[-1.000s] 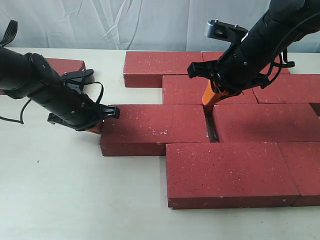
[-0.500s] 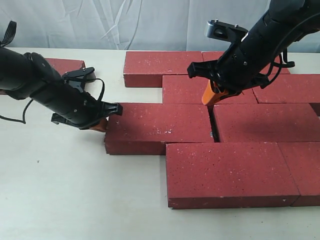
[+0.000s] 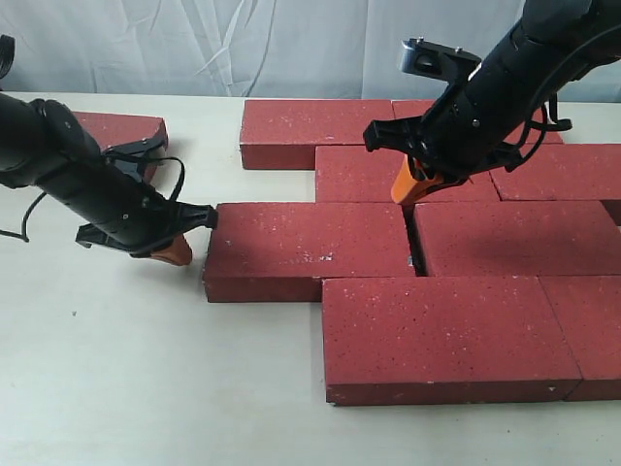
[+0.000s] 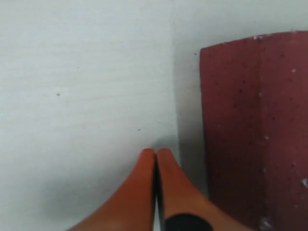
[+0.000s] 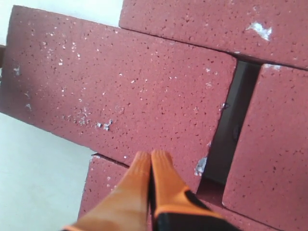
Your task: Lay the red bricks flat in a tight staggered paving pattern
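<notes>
- Front row: two bricks lie flat on the table, end to end and touching.
- Second row: the left brick and the right brick sit offset from the front row, with a narrow gap between them.
- The left gripper is down at the table, just beside the left brick's outer end. Its fingers are pressed together and hold nothing. Contact with the brick cannot be confirmed.
- The right gripper hangs over the third-row brick, near the gap. Its fingers are pressed together and hold nothing.
- The far-row brick abuts the third row.
- The lone brick lies far left, well apart from the others.
</notes>
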Controlling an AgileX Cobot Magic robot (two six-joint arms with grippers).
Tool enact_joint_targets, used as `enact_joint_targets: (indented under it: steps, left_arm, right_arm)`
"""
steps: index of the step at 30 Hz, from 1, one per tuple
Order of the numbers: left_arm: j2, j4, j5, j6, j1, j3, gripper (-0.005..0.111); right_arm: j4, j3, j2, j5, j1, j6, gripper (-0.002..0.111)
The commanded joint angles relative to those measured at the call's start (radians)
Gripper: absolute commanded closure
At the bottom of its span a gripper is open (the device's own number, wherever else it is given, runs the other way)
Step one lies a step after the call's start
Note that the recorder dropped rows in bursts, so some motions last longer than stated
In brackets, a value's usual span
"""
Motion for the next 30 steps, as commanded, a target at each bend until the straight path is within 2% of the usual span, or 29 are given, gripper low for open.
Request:
enact_joint_targets:
  steps: [1, 14, 19, 24, 30]
  left_arm:
    - [0.000, -0.014, 0.012, -0.006, -0.030, -0.015, 0.107]
    - [0.003, -0.033, -0.034, 0.027, -0.122, -0.032, 0.107]
    - [0.003, -0.095, -0.038, 0.104, -0.144, -0.032, 0.107]
    - [0.001, -0.063, -0.020, 0.095, -0.105, -0.032, 0.107]
    - [-0.008, -0.065, 0.007, 0.095, 0.027, -0.033, 0.107]
  right_arm:
    - [0.006, -0.003, -0.009, -0.009, -0.006, -0.005, 0.109]
    - [0.006, -0.003, -0.009, -0.007, -0.006, -0.005, 0.109]
    - [0.006, -0.003, -0.009, -0.005, -0.006, -0.005, 0.109]
    - [0.006, -0.003, -0.009, -0.005, -0.006, -0.007, 0.109]
    - [0.006, -0.003, -0.009, -0.005, -0.006, -0.009, 0.109]
